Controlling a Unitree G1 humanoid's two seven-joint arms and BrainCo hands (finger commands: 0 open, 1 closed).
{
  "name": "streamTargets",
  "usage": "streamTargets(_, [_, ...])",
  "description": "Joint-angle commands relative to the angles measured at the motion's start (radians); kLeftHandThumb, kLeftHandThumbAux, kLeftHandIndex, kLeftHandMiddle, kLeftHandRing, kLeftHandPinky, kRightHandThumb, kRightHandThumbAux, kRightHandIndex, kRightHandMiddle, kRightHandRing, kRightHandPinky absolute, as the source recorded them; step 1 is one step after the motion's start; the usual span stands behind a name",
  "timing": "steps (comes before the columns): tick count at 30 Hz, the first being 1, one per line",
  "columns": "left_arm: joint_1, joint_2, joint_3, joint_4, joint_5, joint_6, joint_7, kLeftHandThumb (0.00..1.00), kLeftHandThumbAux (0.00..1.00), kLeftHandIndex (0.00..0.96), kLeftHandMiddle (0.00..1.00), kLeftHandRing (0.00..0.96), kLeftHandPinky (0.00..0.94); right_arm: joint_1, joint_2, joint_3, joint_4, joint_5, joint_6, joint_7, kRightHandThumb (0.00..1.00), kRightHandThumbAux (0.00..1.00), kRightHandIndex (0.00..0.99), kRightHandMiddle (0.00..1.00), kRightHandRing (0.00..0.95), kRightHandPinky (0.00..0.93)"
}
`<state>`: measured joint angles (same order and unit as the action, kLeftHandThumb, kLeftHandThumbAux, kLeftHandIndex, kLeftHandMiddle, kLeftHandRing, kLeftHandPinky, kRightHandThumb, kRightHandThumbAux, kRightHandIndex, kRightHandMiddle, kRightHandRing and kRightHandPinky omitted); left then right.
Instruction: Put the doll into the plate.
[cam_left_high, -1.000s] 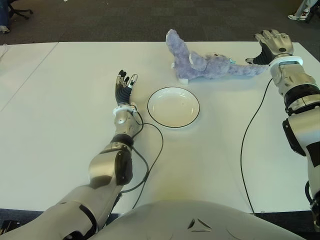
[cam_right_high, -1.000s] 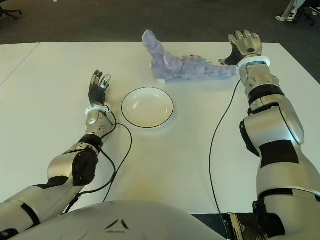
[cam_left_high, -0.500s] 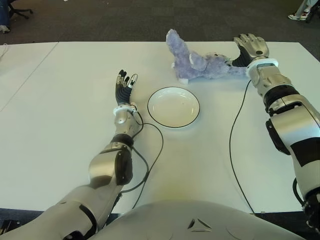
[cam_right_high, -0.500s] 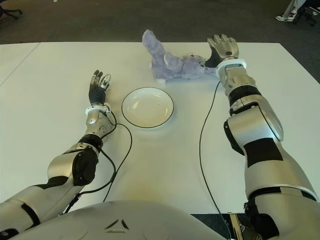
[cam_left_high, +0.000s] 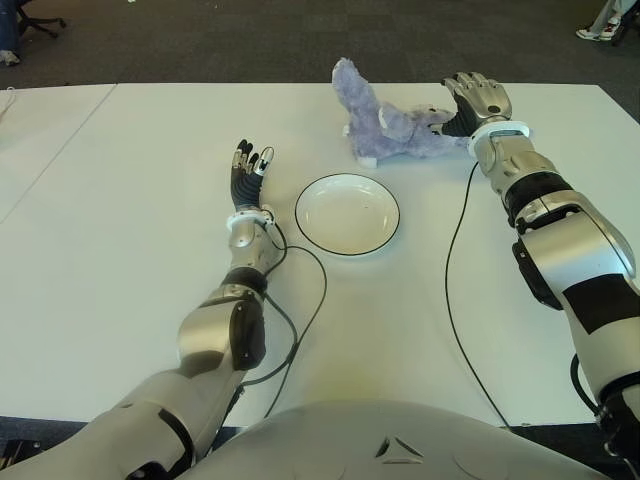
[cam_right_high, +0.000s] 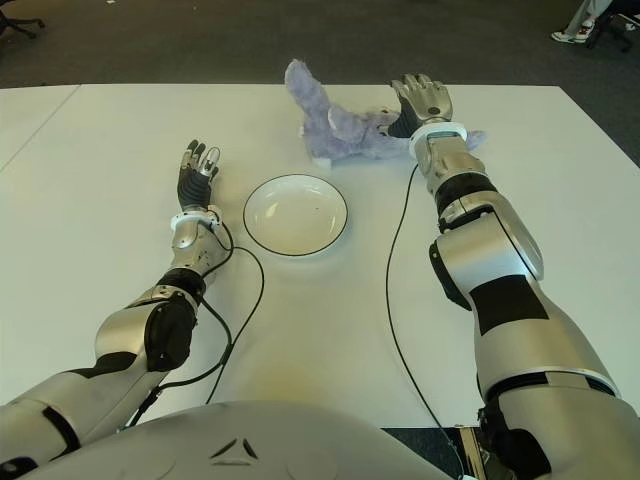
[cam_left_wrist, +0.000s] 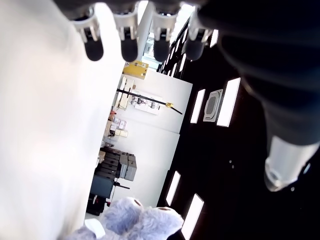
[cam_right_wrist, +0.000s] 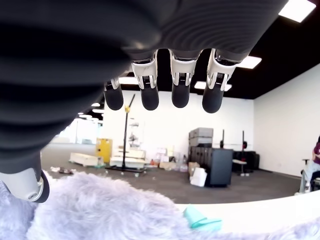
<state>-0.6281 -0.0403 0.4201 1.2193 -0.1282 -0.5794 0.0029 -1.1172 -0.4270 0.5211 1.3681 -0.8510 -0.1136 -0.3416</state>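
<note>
The soft lilac plush doll (cam_left_high: 395, 128) was seen lying on its side on the white counter (cam_left_high: 120, 260), at the far edge, just beyond the round white plate with a dark rim (cam_left_high: 347, 214), which held nothing. One fuzzy limb was raised upward and a small teal patch was visible on the body. The doll was judged to be light, limp and easily squashed, unlikely to slip or break but likely to sag if lifted by a limb; the thick middle of the body was judged the best place to be grasped. The right hand (cam_left_high: 475, 97) was positioned over the doll's right part, and in the right wrist view its fingers (cam_right_wrist: 172, 95) were spread above the fur, with nothing yet pinched; whether the palm was touching the plush could not be told. The left hand (cam_left_high: 249, 170) was seen to the left of the plate, its fingers (cam_left_wrist: 125, 47) held straight and holding nothing. A white tag was visible low on the doll, but no writing or brand could be read.
</note>
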Motion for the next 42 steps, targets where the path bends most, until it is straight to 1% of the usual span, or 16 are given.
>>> streamTargets(1, [0.204,-0.037,0.037,0.137,-0.029,0.152,0.012,0.0,0.613,0.061,0.06,0.043,0.041,0.04,0.031,-0.014,0.012,0.033,0.015,-0.001,0.325,0.514,0.039,0.019,0.03,0.076])
streamTargets(4, [0.206,-0.037,0.035,0.137,-0.027,0.152,0.012,0.0,0.617,0.063,0.06,0.041,0.037,0.042,0.034,-0.011,0.012,0.031,0.011,0.001,0.341,0.526,0.043,0.022,0.031,0.069])
streamTargets(15, [0.209,-0.035,0.025,0.137,-0.014,0.146,0.017,0.0,0.613,0.062,0.054,0.037,0.033,0.04,0.043,-0.003,0.014,0.022,0.017,0.009,0.328,0.525,0.042,0.016,0.022,0.06])
streamTargets(19, [0.207,-0.033,0.018,0.138,-0.007,0.146,0.022,0.0,0.592,0.055,0.052,0.036,0.029,0.036,0.052,-0.002,0.015,0.022,0.024,0.015,0.341,0.53,0.04,0.015,0.021,0.059])
streamTargets(25, [0.206,-0.035,0.026,0.137,-0.017,0.143,0.018,0.0,0.59,0.06,0.053,0.036,0.03,0.036,0.057,-0.002,0.015,0.023,0.024,0.016,0.345,0.532,0.037,0.014,0.021,0.062])
streamTargets(30, [0.206,-0.033,0.026,0.137,-0.017,0.149,0.02,0.0,0.605,0.064,0.06,0.04,0.033,0.046,0.06,-0.003,0.015,0.024,0.022,0.016,0.343,0.54,0.032,0.016,0.031,0.086])
streamTargets(31, [0.206,-0.033,0.025,0.137,-0.016,0.148,0.02,0.0,0.606,0.063,0.061,0.041,0.033,0.048,0.06,-0.003,0.016,0.024,0.022,0.016,0.342,0.542,0.032,0.018,0.036,0.103])
streamTargets(36, [0.209,-0.032,0.029,0.136,-0.021,0.133,0.004,0.0,0.579,0.063,0.058,0.037,0.022,0.059,0.066,-0.006,0.016,0.028,0.024,0.018,0.335,0.538,0.031,0.018,0.043,0.121])
streamTargets(37, [0.208,-0.031,0.028,0.135,-0.02,0.134,0.004,0.0,0.57,0.062,0.057,0.035,0.02,0.06,0.067,-0.008,0.016,0.03,0.025,0.018,0.343,0.534,0.032,0.023,0.056,0.157])
streamTargets(38, [0.207,-0.031,0.026,0.136,-0.017,0.137,0.009,0.0,0.569,0.062,0.057,0.035,0.02,0.062,0.069,-0.013,0.016,0.035,0.023,0.02,0.345,0.533,0.032,0.023,0.058,0.163])
streamTargets(39, [0.207,-0.031,0.024,0.136,-0.014,0.139,0.013,0.0,0.563,0.061,0.056,0.034,0.022,0.063,0.07,-0.016,0.016,0.038,0.023,0.021,0.359,0.531,0.038,0.03,0.074,0.188])
streamTargets(42, [0.206,-0.03,0.021,0.137,-0.011,0.143,0.019,0.0,0.562,0.061,0.057,0.034,0.023,0.067,0.076,-0.025,0.016,0.05,0.02,0.02,0.372,0.529,0.045,0.036,0.088,0.206])
